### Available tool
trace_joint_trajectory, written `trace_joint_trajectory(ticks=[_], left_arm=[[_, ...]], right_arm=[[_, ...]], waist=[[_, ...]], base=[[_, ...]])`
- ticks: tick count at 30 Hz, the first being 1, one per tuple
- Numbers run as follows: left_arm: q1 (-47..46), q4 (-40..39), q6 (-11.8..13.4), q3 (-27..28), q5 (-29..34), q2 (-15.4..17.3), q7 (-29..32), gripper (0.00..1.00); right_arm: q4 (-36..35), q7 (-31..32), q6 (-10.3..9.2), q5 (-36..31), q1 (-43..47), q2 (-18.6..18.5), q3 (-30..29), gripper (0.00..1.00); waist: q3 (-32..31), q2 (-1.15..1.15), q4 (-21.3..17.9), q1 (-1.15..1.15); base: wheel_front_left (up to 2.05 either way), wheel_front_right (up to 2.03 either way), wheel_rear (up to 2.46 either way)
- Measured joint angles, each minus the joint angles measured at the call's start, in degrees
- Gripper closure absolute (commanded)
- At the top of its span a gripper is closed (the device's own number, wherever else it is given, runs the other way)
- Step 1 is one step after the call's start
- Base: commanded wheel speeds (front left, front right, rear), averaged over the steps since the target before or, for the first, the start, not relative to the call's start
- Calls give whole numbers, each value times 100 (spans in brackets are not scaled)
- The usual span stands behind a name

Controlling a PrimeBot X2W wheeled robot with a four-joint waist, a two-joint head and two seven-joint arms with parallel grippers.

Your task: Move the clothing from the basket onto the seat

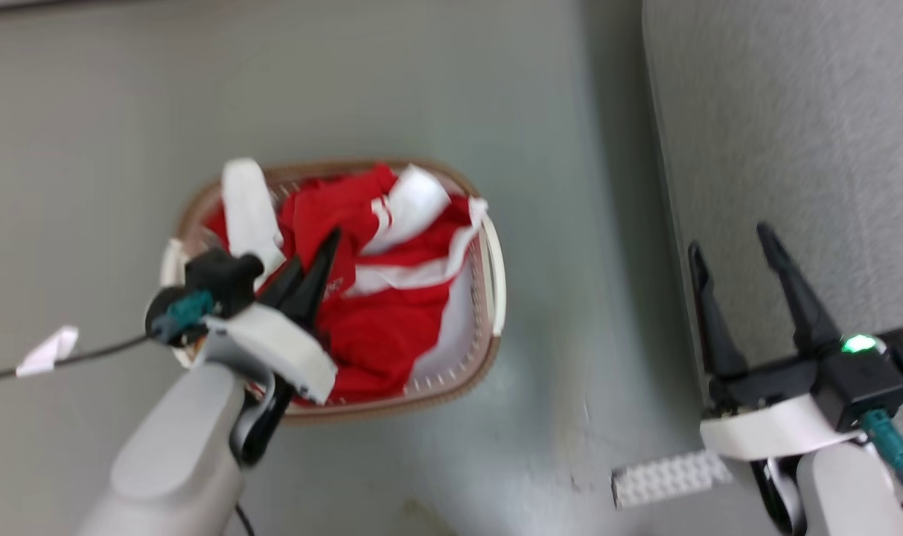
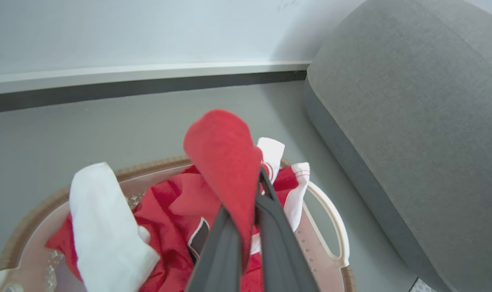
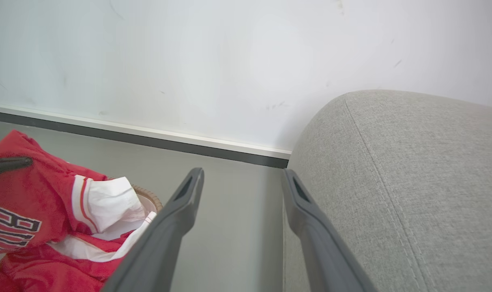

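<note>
Evidently the pickup was the step in hand: the left hand [image 1: 328, 249] reached down into the basket [image 1: 391, 406] with its two dark fingers pinched together on a fold of the clothing [image 1: 377, 327]. In the left wrist view a tongue of red cloth stood up between those fingers, so the grip looked real rather than a near miss. The right hand [image 1: 730, 242] hung with its fingers spread apart and nothing between them, over the near edge of the seat [image 1: 793, 112]. The basket stood on the grey floor [image 1: 570, 186], near the seat but not touching it, and it was heaped with red jersey fabric, white panels and striped trim. One white piece lolled over the rim on the robot's left. Black numerals outlined in white showed on one garment in the right wrist view. None of the clothing lay on the seat, so I judged the task barely begun. The next move, to my eye, called for a high lift to pull the fabric free of the tangle and clear of the rim, then a swing to the right over the cushion before letting go.
</note>
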Motion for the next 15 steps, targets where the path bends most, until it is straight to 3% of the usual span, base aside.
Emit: trace_joint_trajectory(ticks=[15], left_arm=[[1512,-1340,68,563,-78,7,0,100]], right_arm=[[668,1,0,33,708,1,80,0]], waist=[[-2315,0,549,-2]], base=[[0,0,0]])
